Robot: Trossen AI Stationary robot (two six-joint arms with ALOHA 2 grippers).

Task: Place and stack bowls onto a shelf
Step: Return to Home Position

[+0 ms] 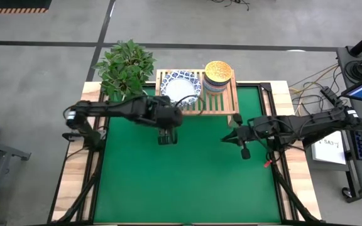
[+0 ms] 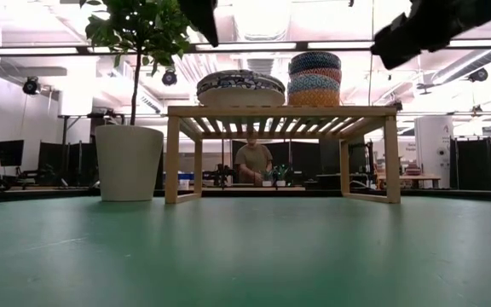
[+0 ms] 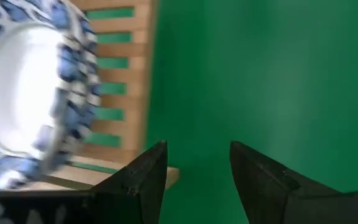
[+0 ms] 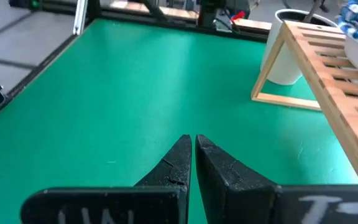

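**Shelf** (image 1: pixel 197 94): light-wood slatted rack, being supported on the green mat (image 1: pixel 187 182) at the table's far edge. Both stacks of bowls are being carried on its top.

**Wide white bowls** (image 1: pixel 181 90): blue-patterned rims, nested in one stack, being borne on the shelf's left half. The number in the stack cannot be told.

**Smaller bowls** (image 1: pixel 218 74): one stack, being borne on the shelf's right part near its far edge, just beside the white stack. A golden-yellow inside is being shown from above. In the low view, dark blue patterned, reddish, light blue and golden bands are being shown on its side (image 2: pixel 314 78).

**Left gripper** (image 1: pixel 166 139): being held above the mat, just in front of the shelf's left half. Its jaws are being kept spread, with nothing between them (image 3: pixel 197 174).

**Right gripper** (image 1: pixel 227 139): being held above the mat, off the shelf's right front corner. Its jaws are being kept pressed together, empty (image 4: pixel 193 158).

**Plant** (image 1: pixel 126 68): in a white pot (image 2: pixel 129 162), being kept just left of the shelf.

**Person** (image 2: pixel 251 162): being glimpsed beyond the table, under the shelf top.
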